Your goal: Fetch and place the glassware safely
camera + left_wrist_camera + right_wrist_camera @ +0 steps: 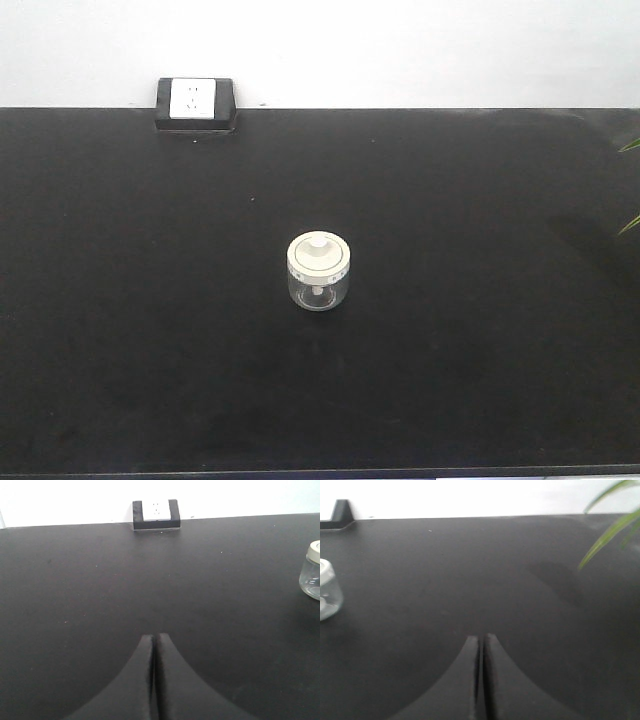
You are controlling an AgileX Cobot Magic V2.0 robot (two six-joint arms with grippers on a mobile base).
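Jar: a small clear glass jar (319, 272) with a cream-white lid (319, 253) and a little knob on top stands upright near the middle of the black table (120, 300), untouched.
Inside the jar: a small white piece shows through the glass.
Left gripper (153, 639): fingers pressed together, holding nothing, jar off to its right.
Right gripper (481, 639): fingers pressed together, holding nothing, jar off to its left.
Back edge: a white wall socket (195, 100) in a black housing.
Cut off: both wrist views show only part of the jar; green leaves (607, 527) poke in at the right.
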